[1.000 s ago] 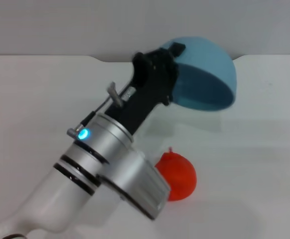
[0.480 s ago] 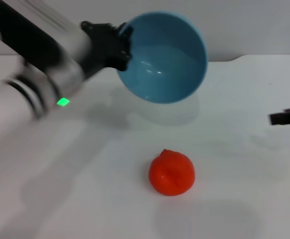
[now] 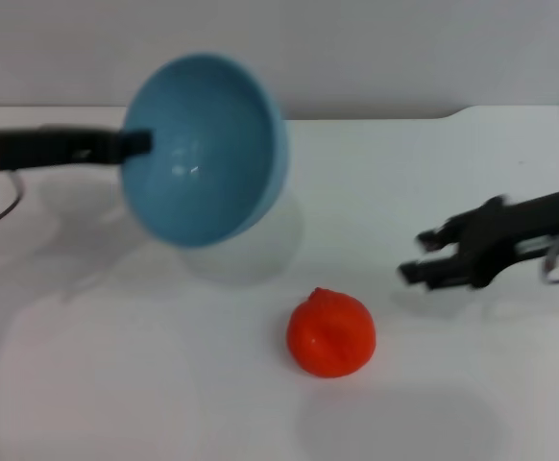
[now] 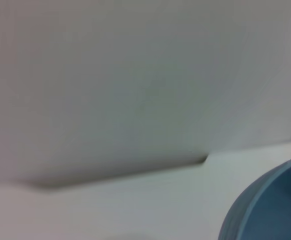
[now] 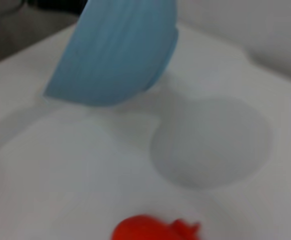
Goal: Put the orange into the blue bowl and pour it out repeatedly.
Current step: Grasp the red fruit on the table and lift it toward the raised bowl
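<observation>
The orange point(image 3: 330, 332) lies on the white table near the front middle; it also shows in the right wrist view point(image 5: 153, 229). My left gripper point(image 3: 135, 144) is shut on the rim of the blue bowl point(image 3: 207, 149) and holds it tilted in the air at the back left, its empty inside facing forward. The bowl also shows in the left wrist view point(image 4: 270, 205) and the right wrist view point(image 5: 118, 50). My right gripper point(image 3: 422, 257) is open and empty, well above the table, to the right of the orange and apart from it.
The white table point(image 3: 116, 384) meets a grey back wall point(image 3: 404, 48). A notch in the table's far edge shows at the back right point(image 3: 452, 113).
The left arm has swung left, carrying the bowl from the back right to the back left and turning its opening forward. The right gripper has come in from the right. The orange has stayed put.
</observation>
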Robot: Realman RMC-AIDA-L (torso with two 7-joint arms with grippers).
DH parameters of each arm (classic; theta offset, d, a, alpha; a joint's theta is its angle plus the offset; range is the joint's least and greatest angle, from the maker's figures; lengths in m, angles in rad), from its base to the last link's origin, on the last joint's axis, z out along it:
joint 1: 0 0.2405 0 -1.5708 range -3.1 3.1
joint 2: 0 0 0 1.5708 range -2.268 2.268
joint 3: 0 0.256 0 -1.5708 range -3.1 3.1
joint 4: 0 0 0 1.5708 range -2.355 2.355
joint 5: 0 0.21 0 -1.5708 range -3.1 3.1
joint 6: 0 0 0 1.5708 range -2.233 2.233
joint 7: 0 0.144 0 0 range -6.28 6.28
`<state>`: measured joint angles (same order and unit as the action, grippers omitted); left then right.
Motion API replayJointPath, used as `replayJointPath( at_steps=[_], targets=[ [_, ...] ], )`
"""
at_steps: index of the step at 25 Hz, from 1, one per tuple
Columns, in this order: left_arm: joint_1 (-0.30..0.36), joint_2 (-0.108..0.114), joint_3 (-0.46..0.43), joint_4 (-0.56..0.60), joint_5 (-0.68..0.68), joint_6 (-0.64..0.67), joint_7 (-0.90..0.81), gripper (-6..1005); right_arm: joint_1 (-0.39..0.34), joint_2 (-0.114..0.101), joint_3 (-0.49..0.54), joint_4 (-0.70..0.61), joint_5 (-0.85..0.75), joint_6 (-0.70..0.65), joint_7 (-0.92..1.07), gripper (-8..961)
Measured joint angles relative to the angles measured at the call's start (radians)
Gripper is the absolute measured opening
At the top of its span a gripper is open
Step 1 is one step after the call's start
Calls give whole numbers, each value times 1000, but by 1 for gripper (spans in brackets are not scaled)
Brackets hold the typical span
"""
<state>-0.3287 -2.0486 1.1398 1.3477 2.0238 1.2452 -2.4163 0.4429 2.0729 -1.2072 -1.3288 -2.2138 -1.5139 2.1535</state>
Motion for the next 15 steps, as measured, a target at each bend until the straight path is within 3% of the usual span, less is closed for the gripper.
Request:
replayJointPath(
  at_steps=[4, 8, 15],
  targets=[
    [-29, 19, -18, 31, 174, 173, -98, -2, 61, -1, -132, 99, -19, 79, -2, 514],
    [-65, 22, -23, 25, 257, 278, -134, -1, 103, 0, -252, 146, -21, 169, -2, 525],
    [-105, 2, -35, 37, 403, 371, -179, -1, 123, 0, -359, 188, -16, 229, -33, 543]
  ],
)
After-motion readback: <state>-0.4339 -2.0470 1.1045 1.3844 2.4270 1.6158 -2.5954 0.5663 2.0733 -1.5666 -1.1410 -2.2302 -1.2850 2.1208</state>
